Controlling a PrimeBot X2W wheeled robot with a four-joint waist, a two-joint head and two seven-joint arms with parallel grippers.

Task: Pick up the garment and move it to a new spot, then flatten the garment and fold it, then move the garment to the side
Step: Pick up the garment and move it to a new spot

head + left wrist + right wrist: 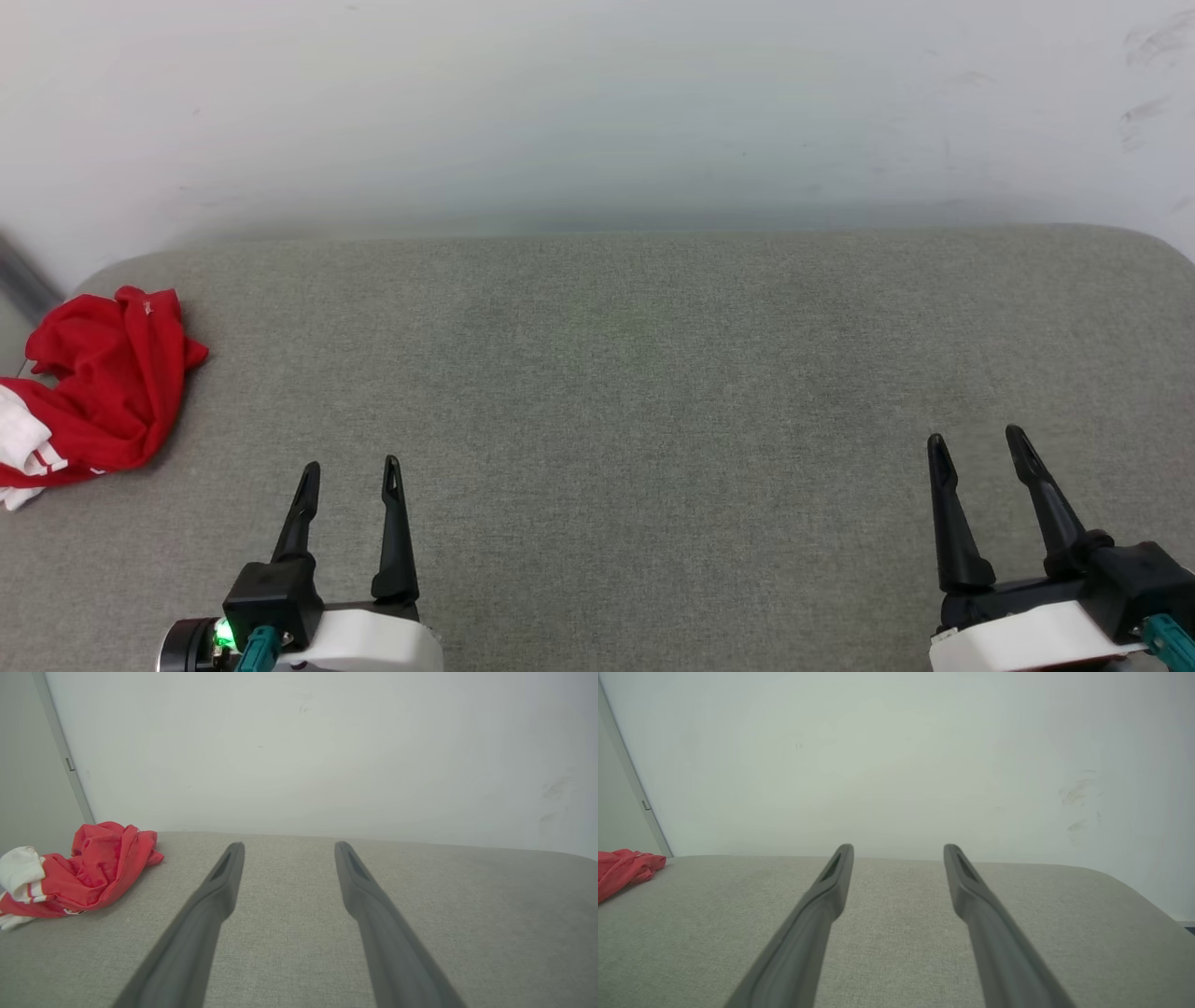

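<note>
Nothing of the task looks done yet: the garment [112,383] lies crumpled at the left edge of the grey fabric-covered table [653,373], well apart from both grippers. The left gripper [351,464] and right gripper [976,435] hover with fingers spread, holding nothing (pickup, flattening, folding and setting aside all remain). No lettering can be read on the bunched cloth.

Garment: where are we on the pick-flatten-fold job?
Done: nothing visible; the red jersey T-shirt with white sleeves lies crumpled at the left edge of the grey fabric surface. In hand: nothing; left and right jaws stand open, empty, clear of it. Left: pick up, relocate, flatten, fold, move aside.
</note>
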